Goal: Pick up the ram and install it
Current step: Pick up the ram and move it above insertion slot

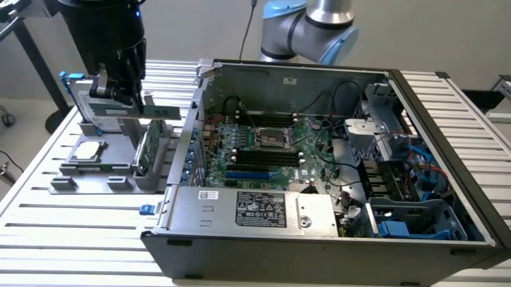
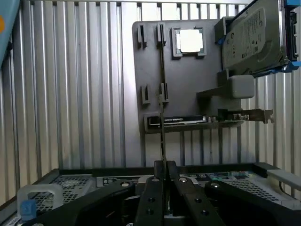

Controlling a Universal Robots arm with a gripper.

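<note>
- Ram, a long, thin green circuit-board stick: held in the air above the grey moulded parts holder, at the exterior view's left, just outside the open black computer case. Long axis roughly level, not yet over the green motherboard.
- Black two-finger gripper: clamped on the ram. In the wrist view the stick is edge-on, pinched flat between both fingers.
- Handling, judged: light and fairly stiff, but fragile at the chips and contact edge. Faces smooth, so it could slip or twist in the pinch. Best held across the flat faces near mid-length, contact edge left free.
- On the holder: square silver processor chip and an upright green expansion card, apart from the ram.
</note>
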